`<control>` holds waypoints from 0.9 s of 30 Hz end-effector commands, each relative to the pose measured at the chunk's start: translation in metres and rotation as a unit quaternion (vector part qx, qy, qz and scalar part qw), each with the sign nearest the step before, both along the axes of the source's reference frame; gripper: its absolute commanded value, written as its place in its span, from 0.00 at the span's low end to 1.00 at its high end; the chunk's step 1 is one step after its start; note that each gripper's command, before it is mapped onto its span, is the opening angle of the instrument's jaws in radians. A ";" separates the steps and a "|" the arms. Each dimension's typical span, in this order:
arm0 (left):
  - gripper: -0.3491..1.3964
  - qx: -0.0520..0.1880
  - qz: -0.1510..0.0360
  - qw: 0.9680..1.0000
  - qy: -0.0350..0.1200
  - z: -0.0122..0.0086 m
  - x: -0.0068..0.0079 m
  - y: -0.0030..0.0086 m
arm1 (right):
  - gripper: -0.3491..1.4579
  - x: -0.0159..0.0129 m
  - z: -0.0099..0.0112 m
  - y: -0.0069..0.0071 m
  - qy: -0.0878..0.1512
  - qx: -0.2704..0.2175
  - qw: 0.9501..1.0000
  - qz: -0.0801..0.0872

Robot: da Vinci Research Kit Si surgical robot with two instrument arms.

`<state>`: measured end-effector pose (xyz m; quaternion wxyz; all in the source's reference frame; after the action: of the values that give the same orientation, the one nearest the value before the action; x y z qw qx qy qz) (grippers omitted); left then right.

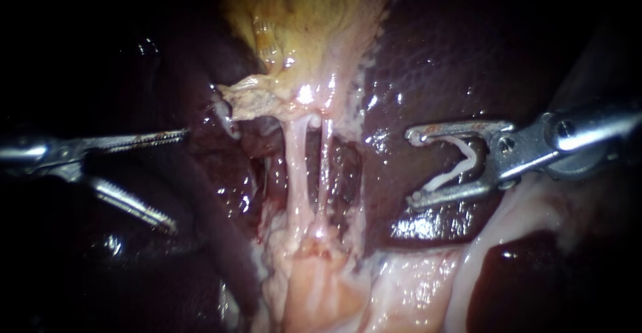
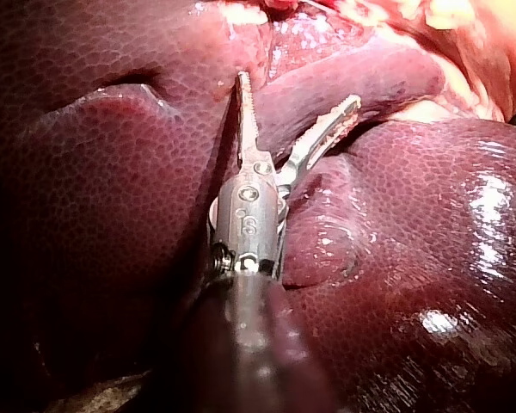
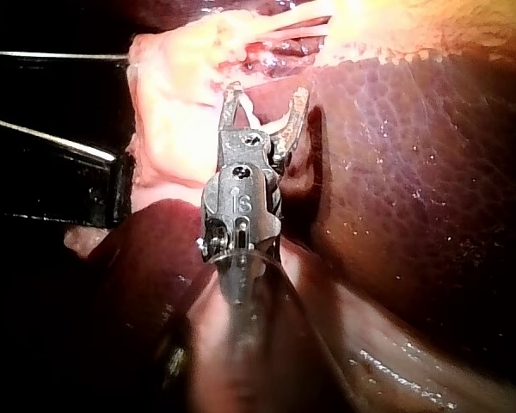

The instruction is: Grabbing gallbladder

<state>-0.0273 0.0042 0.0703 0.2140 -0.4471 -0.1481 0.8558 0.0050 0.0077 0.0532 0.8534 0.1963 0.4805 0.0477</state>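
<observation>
The yellowish gallbladder lies at the top centre, and two pale tubes run down from it to fatty tissue. My left instrument comes in from the left with its toothed jaws wide open over dark liver, left of the tubes, touching neither them nor the gallbladder. In the left wrist view its open jaws hover above a liver fold with nothing between them. My right instrument sits right of the tubes, its jaws set apart around a white clip. In the right wrist view those jaws point toward the pale tissue.
Dark, wet liver surrounds the site on both sides. Pale fatty tissue fills the lower centre. In the right wrist view dark, straight-edged objects show beside the pale tissue.
</observation>
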 end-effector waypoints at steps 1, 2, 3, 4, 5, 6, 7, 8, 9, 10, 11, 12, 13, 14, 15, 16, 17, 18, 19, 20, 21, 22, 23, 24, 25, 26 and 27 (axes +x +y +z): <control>0.75 0.000 0.000 1.000 0.000 -0.0002 0.0000 0.0000 | 0.46 0.0000 0.0000 0.0000 0.000 0.000 1.000 0.000; 0.75 0.000 0.000 1.000 0.000 -0.0003 0.0000 0.0000 | 0.46 0.0000 0.0000 0.0000 0.000 0.000 1.000 0.000; 0.75 0.001 0.000 1.000 0.000 -0.0006 0.0000 0.0000 | 0.46 0.0000 0.0000 0.0000 0.000 0.000 1.000 0.000; 0.75 0.001 0.000 1.000 0.000 -0.0008 0.0000 0.0000 | 0.46 0.0000 0.0000 0.0000 0.000 0.000 1.000 0.000; 0.75 0.002 -0.001 1.000 0.000 -0.0012 0.0000 0.0000 | 0.46 0.0000 0.0000 0.0000 0.000 0.000 1.000 0.000; 0.75 0.003 -0.001 1.000 0.000 -0.0016 0.0001 0.0000 | 0.46 0.0000 0.0000 0.0000 0.000 0.000 1.000 0.000; 0.75 0.004 -0.001 1.000 0.000 -0.0022 0.0000 0.0001 | 0.46 0.0000 0.0000 0.0000 0.000 0.000 1.000 0.000; 0.75 0.005 -0.001 1.000 -0.001 -0.0026 0.0000 0.0002 | 0.46 0.0000 0.0000 0.0000 0.000 0.000 1.000 0.000; 0.75 0.007 -0.001 1.000 -0.001 -0.0032 0.0000 0.0004 | 0.46 0.0000 0.0000 0.0000 0.000 0.000 1.000 0.000; 0.74 0.009 -0.002 1.000 -0.001 -0.0039 -0.0001 0.0007 | 0.46 0.0000 0.0000 0.0000 0.000 0.000 1.000 0.000; 0.74 0.009 -0.003 1.000 -0.004 -0.0044 -0.0001 0.0009 | 0.46 0.0000 0.0000 0.0000 0.000 0.000 1.000 0.000; 0.73 0.010 -0.005 1.000 -0.007 -0.0049 -0.0001 0.0012 | 0.46 0.0000 0.0000 0.0000 0.000 0.000 1.000 0.000; 0.71 0.011 -0.006 1.000 -0.009 -0.0055 -0.0001 0.0016 | 0.46 0.0000 0.0000 0.0000 0.000 0.000 1.000 0.000; 0.70 0.012 -0.010 1.000 -0.015 -0.0062 -0.0001 0.0020 | 0.46 0.0001 0.0000 0.0000 0.000 0.000 1.000 0.000; 0.69 0.012 -0.012 1.000 -0.019 -0.0067 -0.0001 0.0024 | 0.46 0.0001 0.0001 0.0000 0.000 0.000 1.000 0.000; 0.68 0.012 -0.015 1.000 -0.024 -0.0072 -0.0001 0.0027 | 0.46 0.0001 0.0001 0.0000 0.000 0.000 1.000 0.000; 0.66 0.012 -0.020 0.999 -0.031 -0.0079 -0.0001 0.0031 | 0.46 0.0001 0.0001 0.0000 0.000 0.000 1.000 0.000; 0.64 0.014 -0.026 0.999 -0.037 -0.0084 -0.0001 0.0035 | 0.46 0.0001 0.0001 0.0000 0.000 0.000 1.000 0.000; 0.61 0.013 -0.031 0.998 -0.045 -0.0089 -0.0001 0.0038 | 0.46 0.0001 0.0001 0.0000 0.000 0.000 1.000 0.000; 0.58 0.012 -0.038 0.998 -0.054 -0.0096 -0.0002 0.0043 | 0.46 0.0001 0.0001 0.0000 0.000 0.000 1.000 0.000; 0.56 0.012 -0.042 0.997 -0.062 -0.0102 -0.0003 0.0046 | 0.46 0.0001 0.0001 0.0000 0.000 0.000 1.000 0.001; 0.54 0.011 -0.047 0.997 -0.068 -0.0107 -0.0005 0.0050 | 0.46 0.0002 0.0001 0.0000 0.000 0.000 1.000 0.001; 0.52 0.011 -0.053 0.996 -0.075 -0.0113 -0.0008 0.0055 | 0.46 0.0002 0.0001 0.0000 0.000 0.000 1.000 0.001; 0.50 0.010 -0.058 0.995 -0.080 -0.0118 -0.0011 0.0058 | 0.46 0.0002 0.0001 0.0000 0.000 0.000 1.000 0.001; 0.49 0.009 -0.063 0.994 -0.084 -0.0122 -0.0014 0.0060 | 0.46 0.0002 0.0001 0.0000 0.000 0.000 1.000 0.001; 0.47 0.008 -0.070 0.993 -0.090 -0.0126 -0.0020 0.0063 | 0.46 0.0002 0.0001 0.0000 0.000 0.000 1.000 0.001; 0.46 0.007 -0.074 0.993 -0.094 -0.0128 -0.0024 0.0065 | 0.46 0.0002 0.0001 0.0000 0.000 0.000 1.000 0.001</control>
<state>-0.0301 0.0110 0.0573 0.2678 -0.5363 -0.1369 0.7886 0.0053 0.0078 0.0533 0.8536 0.1958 0.4803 0.0483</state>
